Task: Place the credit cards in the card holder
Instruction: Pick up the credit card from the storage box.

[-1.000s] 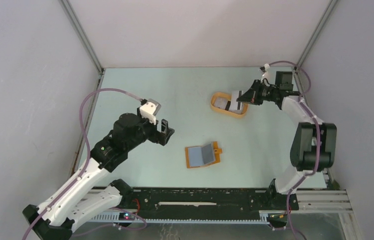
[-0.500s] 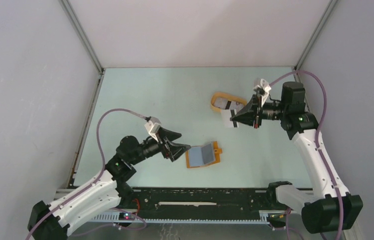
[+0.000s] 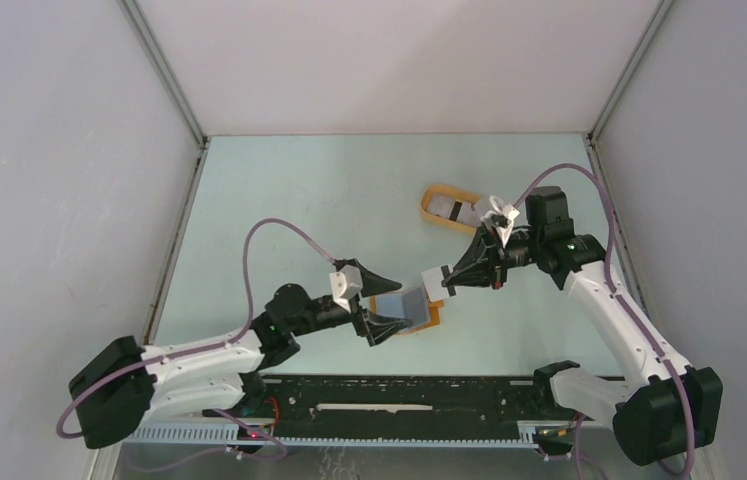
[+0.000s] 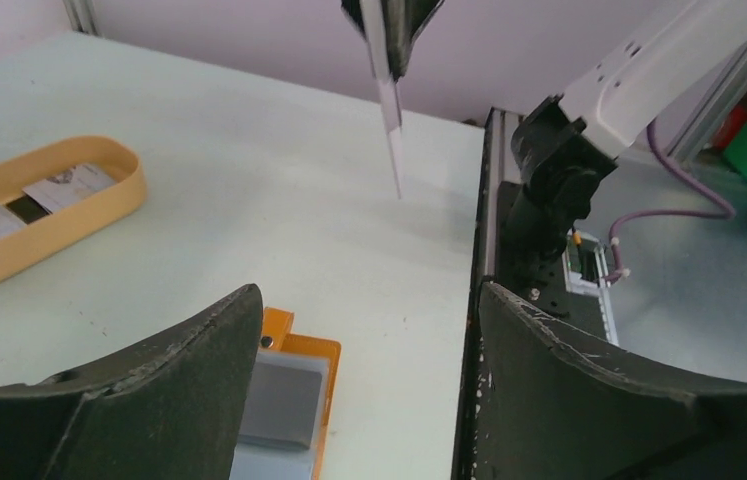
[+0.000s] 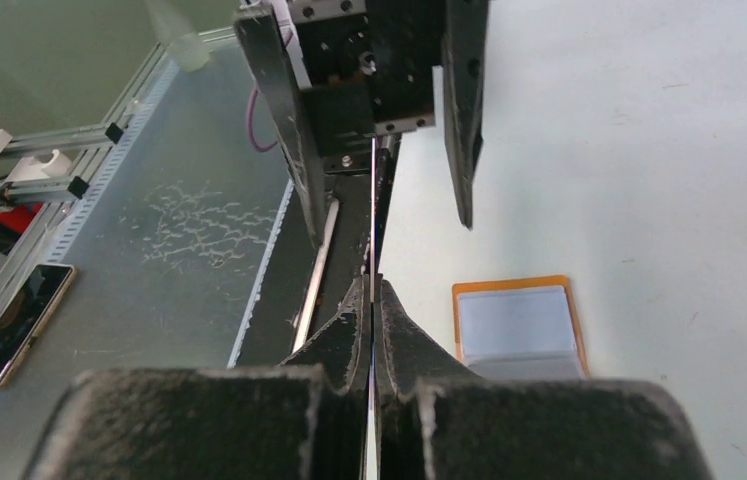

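Top cam sat high behind the arm bases, angled down and forward, far enough out to take in the whole surface [image 3: 329, 180]. Left wrist cam rode low and close over the surface, looking out between the left pincer [image 4: 367, 300] fingers toward the tray [image 4: 69, 228] and the right base [image 4: 549, 190]. Right wrist cam looked along the right pincer [image 5: 372, 290], facing the left pincer head-on. All three caught the holder [image 3: 414, 305] and the card [image 4: 389, 100]. Top and left wrist shared the tray.

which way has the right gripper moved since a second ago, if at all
Yes. The right gripper, shut on a card, left the orange tray and came nearer and leftward; it now hangs beside the card holder.
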`<state>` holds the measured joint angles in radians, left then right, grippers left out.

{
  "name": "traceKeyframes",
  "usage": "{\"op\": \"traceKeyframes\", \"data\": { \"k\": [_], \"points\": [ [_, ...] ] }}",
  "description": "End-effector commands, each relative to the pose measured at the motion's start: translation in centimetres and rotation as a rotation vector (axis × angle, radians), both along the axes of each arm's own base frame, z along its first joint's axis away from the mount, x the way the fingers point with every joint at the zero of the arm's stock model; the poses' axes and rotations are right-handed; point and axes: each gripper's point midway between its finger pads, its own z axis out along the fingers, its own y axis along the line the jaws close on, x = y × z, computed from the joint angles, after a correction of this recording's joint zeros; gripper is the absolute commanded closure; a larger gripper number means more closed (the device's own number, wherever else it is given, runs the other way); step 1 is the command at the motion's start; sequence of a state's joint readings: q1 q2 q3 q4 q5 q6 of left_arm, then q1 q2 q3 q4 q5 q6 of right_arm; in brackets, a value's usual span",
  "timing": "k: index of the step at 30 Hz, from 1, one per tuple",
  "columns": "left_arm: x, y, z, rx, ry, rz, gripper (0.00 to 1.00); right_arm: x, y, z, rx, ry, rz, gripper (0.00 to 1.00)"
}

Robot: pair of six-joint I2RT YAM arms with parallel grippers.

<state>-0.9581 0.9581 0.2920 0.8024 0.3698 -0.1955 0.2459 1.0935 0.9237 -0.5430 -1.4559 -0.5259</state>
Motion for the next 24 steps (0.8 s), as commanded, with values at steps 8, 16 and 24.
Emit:
{"op": "traceKeyframes", "data": {
  "k": [8,16,24],
  "points": [
    [0.5,-3.7,2.7,-0.05,-0.099,-0.066,0.24,-0.7,1.0,-0.3,0.002,-0.025,0.057,1.0],
    [0.4,-4.8,3.0,-0.068,-0.063,-0.091,0.34,-0.5,1.4,-1.0,-0.025,-0.014,0.055,1.0],
    [1.0,-5.7,2.9,-0.069,0.009,-0.09,0.57,-0.4,1.6,-1.4,-0.041,-0.015,0.051,1.0]
  ]
}}
